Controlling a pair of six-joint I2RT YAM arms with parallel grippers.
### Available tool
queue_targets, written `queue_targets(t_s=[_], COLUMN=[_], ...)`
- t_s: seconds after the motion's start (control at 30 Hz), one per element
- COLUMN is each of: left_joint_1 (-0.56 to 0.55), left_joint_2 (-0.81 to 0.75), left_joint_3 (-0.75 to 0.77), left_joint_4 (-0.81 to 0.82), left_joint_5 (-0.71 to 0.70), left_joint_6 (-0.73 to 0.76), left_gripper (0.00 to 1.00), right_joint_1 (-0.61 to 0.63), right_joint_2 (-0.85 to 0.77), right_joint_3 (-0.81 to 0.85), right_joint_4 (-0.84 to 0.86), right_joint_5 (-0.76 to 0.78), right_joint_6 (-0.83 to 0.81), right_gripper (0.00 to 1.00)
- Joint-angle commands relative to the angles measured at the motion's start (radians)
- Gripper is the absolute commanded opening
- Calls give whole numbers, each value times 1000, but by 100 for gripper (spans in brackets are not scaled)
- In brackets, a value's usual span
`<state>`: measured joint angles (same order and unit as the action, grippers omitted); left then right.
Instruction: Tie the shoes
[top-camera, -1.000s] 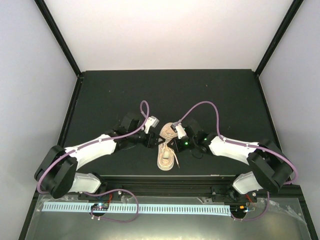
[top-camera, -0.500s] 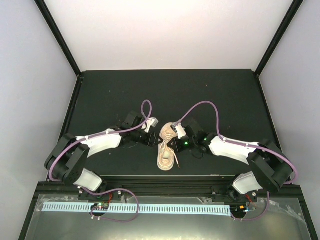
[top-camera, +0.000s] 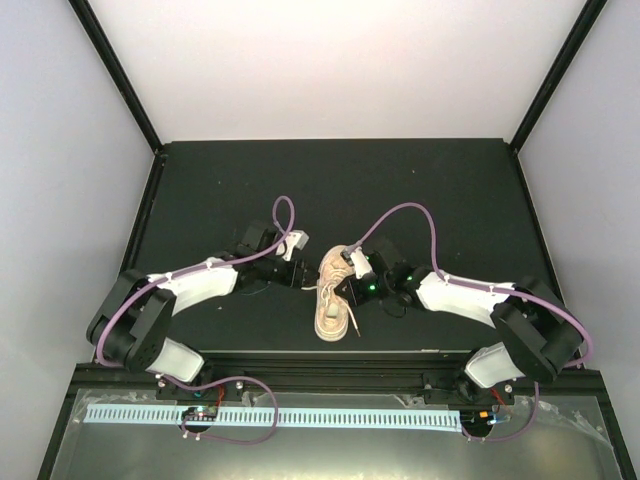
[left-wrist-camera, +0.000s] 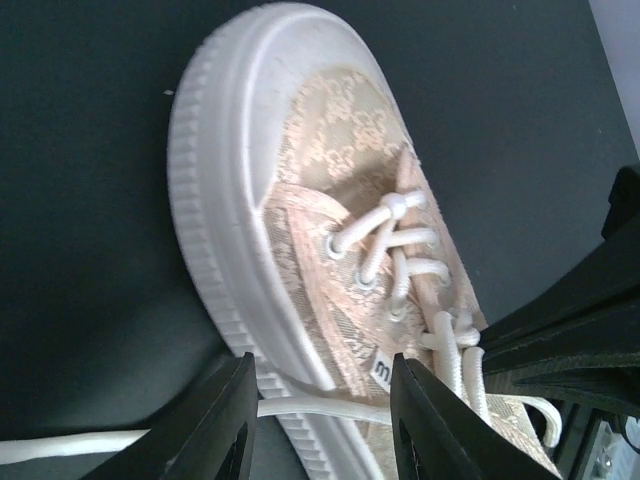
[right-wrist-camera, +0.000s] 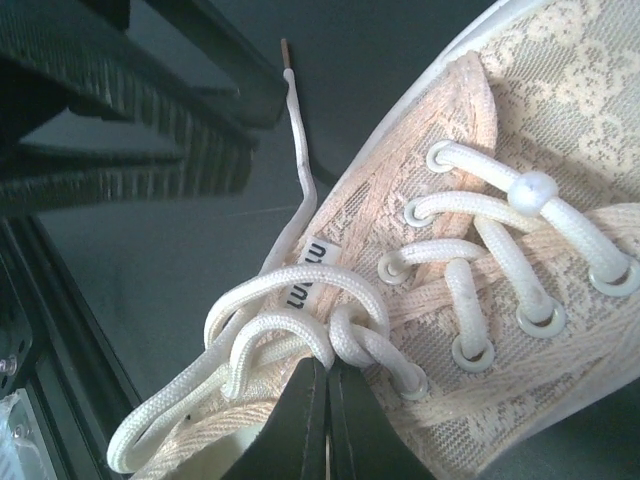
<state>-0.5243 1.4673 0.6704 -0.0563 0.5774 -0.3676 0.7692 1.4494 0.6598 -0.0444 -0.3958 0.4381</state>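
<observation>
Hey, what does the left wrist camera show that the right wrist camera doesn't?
Only left wrist: the sneaker's rounded toe and ribbed sole, and a loose lace strand passing between the left pincer's fingers. Only right wrist: the lace loops in full, at the shut right pincer's tips, and a lace tip. Both: the laced eyelets and side label.

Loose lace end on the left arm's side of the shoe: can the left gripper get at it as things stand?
Probably yes. The loose lace lies on the table beside the shoe and runs between the parted fingers of the left gripper. Nothing visible blocks it.
</observation>
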Motion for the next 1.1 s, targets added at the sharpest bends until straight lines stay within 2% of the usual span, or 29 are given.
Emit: queue_targets(t_s=[0.0, 0.37, 1.07], left_joint_1=[37, 22, -13], left_joint_2=[-27, 89, 130], left_joint_3=[-6, 44, 59], left_joint_4=[5, -25, 29], left_joint_5=[-19, 145, 232], left_joint_6=[-7, 91, 97], left_gripper=[39, 39, 38], right_joint_1=[8, 7, 7], right_joint_2=[8, 22, 46], right_joint_3=[15, 29, 35], right_joint_4=[8, 3, -2], right_joint_5=[3, 4, 5], right_joint_6=[-22, -20, -20], right_gripper=[2, 2, 2])
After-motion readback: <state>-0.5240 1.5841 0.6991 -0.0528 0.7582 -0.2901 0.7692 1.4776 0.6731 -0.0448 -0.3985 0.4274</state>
